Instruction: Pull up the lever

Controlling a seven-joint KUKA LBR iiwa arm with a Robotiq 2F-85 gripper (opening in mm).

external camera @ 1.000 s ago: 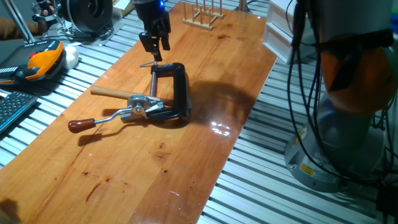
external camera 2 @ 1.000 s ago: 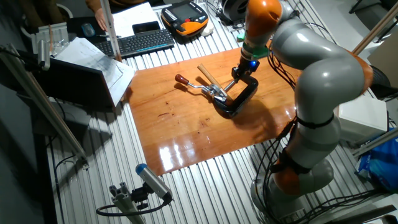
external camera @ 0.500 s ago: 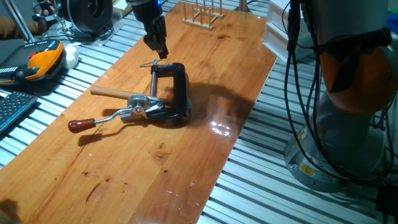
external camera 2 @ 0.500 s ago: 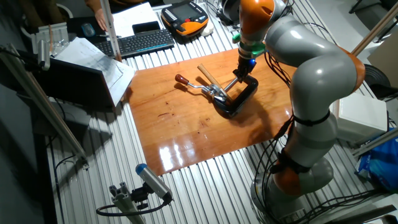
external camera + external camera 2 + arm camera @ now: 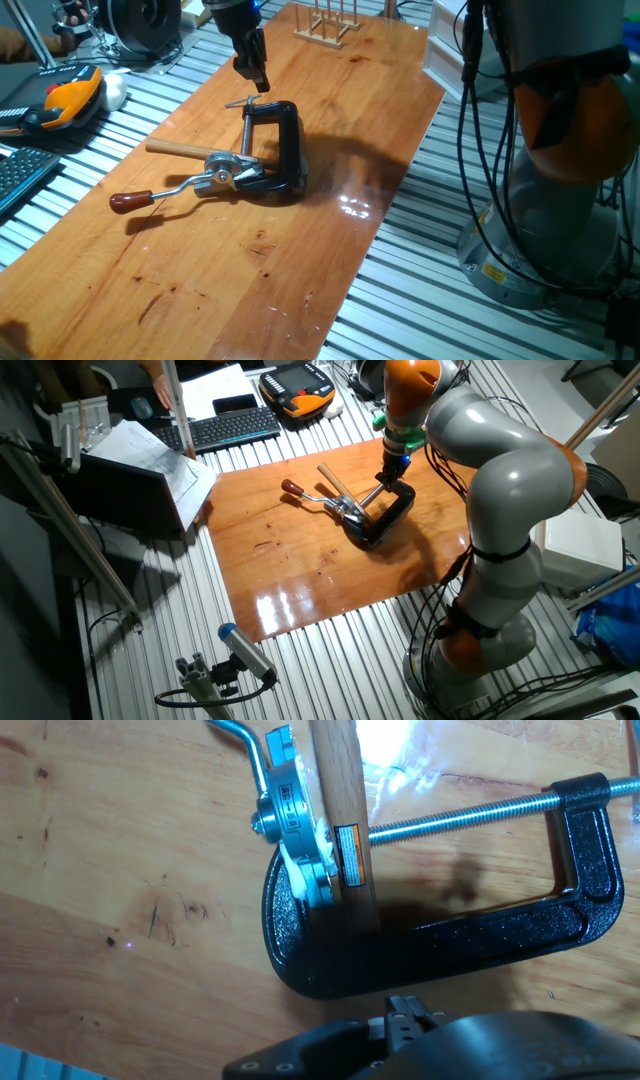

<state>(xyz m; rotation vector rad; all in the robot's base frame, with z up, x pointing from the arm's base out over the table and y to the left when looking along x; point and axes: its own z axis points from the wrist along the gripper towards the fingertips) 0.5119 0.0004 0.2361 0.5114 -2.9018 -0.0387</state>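
A: As listed from one fixed view, item 1, lever (image 5: pixel 170 188): stuck out above wooden table (image 5: pixel 300 260), dark red-brown knob (image 5: pixel 125 201) at outer end, nr table's left edge. Crank arm ran from knob to silver hub (image 5: pixel 222 178).

B: Noted. Hub's posn?

A: Sat tight against black C-clamp (image 5: pixel 285 150), at clamp's lower jaw end. Confirmed in hand view: hub (image 5: pixel 288 810) pressed beside hammer handle (image 5: pixel 340 810), both at clamp (image 5: pixel 450 945) mouth; only a short bend of lever (image 5: pixel 236 732) shown at top edge.

B: Item 2, gripper?

A: Gripper (image 5: pixel 252 76) hung above far end of clamp's screw rod (image 5: pixel 246 125), pointed down, apart from rod. Well apart from knob. Held nothing. Finger gap: none, gripper shut.

B: Misc?

A: Hammer handle (image 5: pixel 178 149) lay crosswise under screw rod, pale wood, stuck out toward table's left side. Wooden peg rack (image 5: pixel 325 25) at far end of table. Orange pendant (image 5: pixel 68 100) off table, left, on slatted alu bench.

B: Lever in the other fixed view?

A: Logged same: lever (image 5: pixel 308 494) raised above table, knob end pointed toward keyboard (image 5: pixel 230 426), clamp (image 5: pixel 385 520) beyond.
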